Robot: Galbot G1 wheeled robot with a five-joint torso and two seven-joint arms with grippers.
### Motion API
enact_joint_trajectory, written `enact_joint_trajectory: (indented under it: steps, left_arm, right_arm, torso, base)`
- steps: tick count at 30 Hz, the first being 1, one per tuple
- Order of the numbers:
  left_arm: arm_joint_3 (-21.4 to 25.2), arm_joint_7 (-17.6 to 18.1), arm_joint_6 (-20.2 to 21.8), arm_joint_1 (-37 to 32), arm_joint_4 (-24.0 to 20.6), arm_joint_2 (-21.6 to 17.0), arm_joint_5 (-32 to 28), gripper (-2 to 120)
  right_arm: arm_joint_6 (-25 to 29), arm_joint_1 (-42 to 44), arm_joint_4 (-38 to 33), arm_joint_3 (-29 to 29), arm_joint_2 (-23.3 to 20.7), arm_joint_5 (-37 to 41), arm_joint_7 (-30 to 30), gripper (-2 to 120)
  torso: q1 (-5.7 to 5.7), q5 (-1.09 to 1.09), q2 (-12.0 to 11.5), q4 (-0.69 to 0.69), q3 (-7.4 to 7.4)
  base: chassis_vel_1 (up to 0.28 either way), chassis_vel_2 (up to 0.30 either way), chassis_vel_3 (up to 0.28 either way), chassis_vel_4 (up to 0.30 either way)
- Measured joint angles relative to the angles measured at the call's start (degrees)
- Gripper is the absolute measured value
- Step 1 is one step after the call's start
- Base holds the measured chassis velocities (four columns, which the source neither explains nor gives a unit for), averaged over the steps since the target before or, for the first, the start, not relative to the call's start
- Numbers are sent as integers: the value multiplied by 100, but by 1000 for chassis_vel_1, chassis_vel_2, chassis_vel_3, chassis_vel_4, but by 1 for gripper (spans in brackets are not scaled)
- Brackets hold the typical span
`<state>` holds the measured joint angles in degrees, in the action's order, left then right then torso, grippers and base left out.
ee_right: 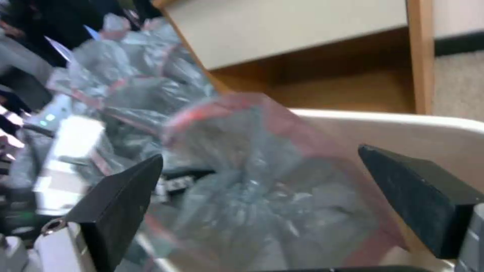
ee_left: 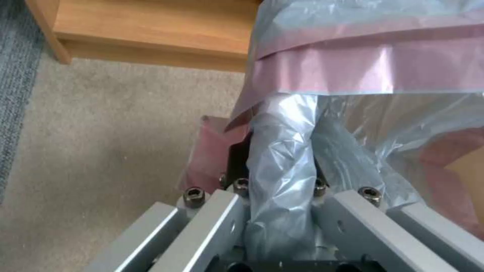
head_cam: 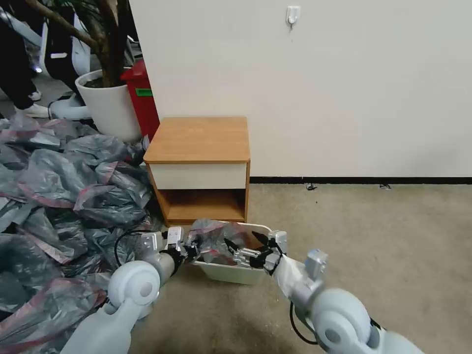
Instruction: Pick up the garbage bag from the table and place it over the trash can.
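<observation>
Nearest the robot, over the trash can (head_cam: 231, 271), both arms reach in from either side. From the can's left, the left gripper (head_cam: 192, 247) is clamped on a gathered fold of the garbage bag (head_cam: 212, 241); the left wrist view shows the crinkled grey plastic (ee_left: 282, 166) bunched between its fingers (ee_left: 237, 166), with the pink-red mouth band spread above. From the can's right, the right gripper (head_cam: 235, 249) has its black fingers (ee_right: 121, 196) spread wide apart, the bag (ee_right: 262, 189) lying between them without clear contact. The bag sits bunched in and above the can's mouth, covering its left part, while the cream rim (ee_right: 403, 121) on the far and right sides is bare.

The can stands on beige carpet (head_cam: 373, 255), which runs right of the can to a dark baseboard. Left of the can, a heap of grey bags (head_cam: 64, 196) with pink bands covers the floor. Just behind the can stands the table (head_cam: 199, 140), its orange-brown top bare, a cream drawer front and an open shelf below. Beyond the table, up and to the left of the can, are a red bin (head_cam: 142, 98) and a white plant pot (head_cam: 108, 103) holding a tree. A plain white wall (head_cam: 344, 88) with a small hook (head_cam: 292, 14) closes the room behind the can.
</observation>
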<state>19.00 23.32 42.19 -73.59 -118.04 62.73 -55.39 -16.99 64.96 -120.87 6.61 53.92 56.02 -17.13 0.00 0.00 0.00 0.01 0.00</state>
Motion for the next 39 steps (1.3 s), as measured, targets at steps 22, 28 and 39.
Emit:
enact_joint_trajectory:
  steps: [22, 28, 39]
  left_arm:
    - [-2, -46, -15, -186, -232, -61, 34, 3]
    - [-15, -45, -16, -219, -264, -81, 35, 3]
    - [-52, -51, -17, -261, -277, -101, 35, 3]
  right_arm:
    - [-72, -826, 858, 735, -103, 253, -325, 96]
    - [14, -922, 937, 867, -88, 230, -325, 87]
    - [101, -1104, 1022, 1121, -81, 190, -325, 47]
  torso:
    - [0, 0, 0, -1, 0]
    - [0, 0, 0, -1, 0]
    - [0, 0, 0, -1, 0]
  base:
    - [0, 0, 0, 0]
    - [0, 0, 0, 0]
    - [0, 0, 0, 0]
